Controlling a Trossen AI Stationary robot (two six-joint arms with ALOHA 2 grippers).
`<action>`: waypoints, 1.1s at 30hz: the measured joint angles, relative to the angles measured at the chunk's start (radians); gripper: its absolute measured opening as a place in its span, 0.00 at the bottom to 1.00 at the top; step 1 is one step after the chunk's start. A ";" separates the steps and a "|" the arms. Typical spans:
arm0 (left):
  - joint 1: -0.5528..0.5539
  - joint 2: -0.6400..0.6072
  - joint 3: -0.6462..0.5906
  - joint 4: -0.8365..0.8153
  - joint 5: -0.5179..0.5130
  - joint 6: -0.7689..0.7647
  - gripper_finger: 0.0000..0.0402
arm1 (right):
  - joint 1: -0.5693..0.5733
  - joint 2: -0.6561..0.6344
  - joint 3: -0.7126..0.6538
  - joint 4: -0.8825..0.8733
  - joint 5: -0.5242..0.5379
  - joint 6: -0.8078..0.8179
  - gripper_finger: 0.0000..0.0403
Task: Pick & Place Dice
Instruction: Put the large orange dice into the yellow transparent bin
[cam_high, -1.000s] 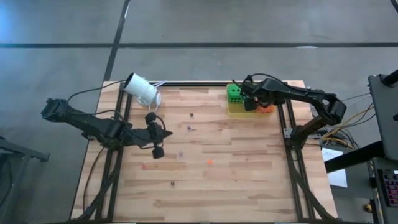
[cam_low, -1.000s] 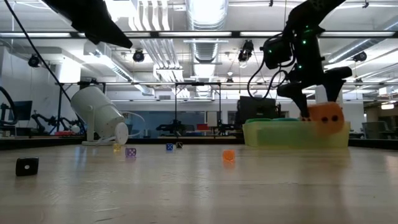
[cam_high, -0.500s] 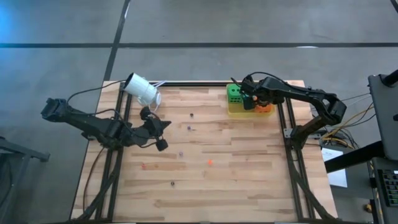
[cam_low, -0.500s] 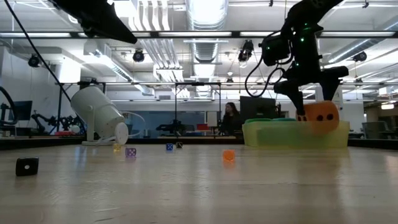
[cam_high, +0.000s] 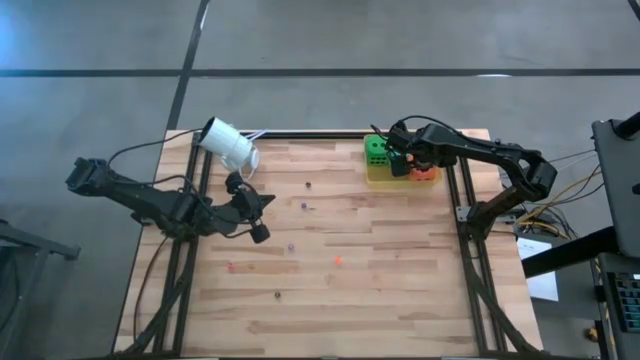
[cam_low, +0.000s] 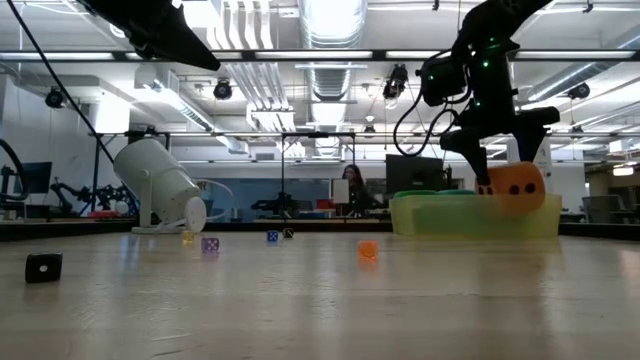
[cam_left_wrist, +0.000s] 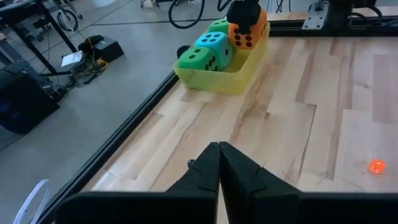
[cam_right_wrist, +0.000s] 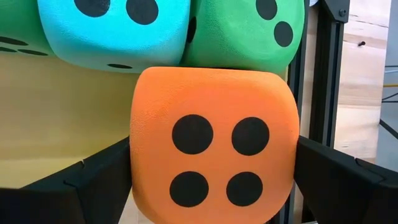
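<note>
Working from the left side of the table: the left gripper (cam_high: 262, 232) hangs over the boards with its fingers (cam_left_wrist: 219, 163) pressed together, holding nothing; that arm appears to be waiting. Near it a white lamp-like cylinder stands tilted at the table's far left corner, and several tiny coloured dice (cam_low: 368, 249) are scattered across the boards.

At the far right corner sits a yellow tray (cam_left_wrist: 229, 79). Inside it are a green die (cam_left_wrist: 199, 59), a teal die (cam_left_wrist: 214, 45) and a second green die (cam_right_wrist: 252, 31) packed close together. The right gripper (cam_high: 408, 161) is positioned over the tray, its jaws spread wide with the orange die (cam_right_wrist: 214, 144) between them, four pips facing the wrist camera. Whether that die already rests on the tray floor cannot be told.

Judgement: the placing step for the last of the four dice is in hand. The next move calls for lowering it beside its neighbours, then lifting straight up so the jaws do not drag the soft cube out.
</note>
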 joint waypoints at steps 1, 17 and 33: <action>0.000 0.000 0.000 0.000 0.002 0.000 0.03 | 0.000 0.000 0.000 0.000 0.000 0.001 0.95; 0.000 0.000 0.000 -0.002 0.002 0.003 0.03 | 0.000 0.000 0.000 0.002 -0.020 -0.018 0.95; 0.000 0.000 -0.001 -0.012 0.002 0.003 0.03 | 0.000 0.000 -0.001 -0.005 0.001 -0.018 0.95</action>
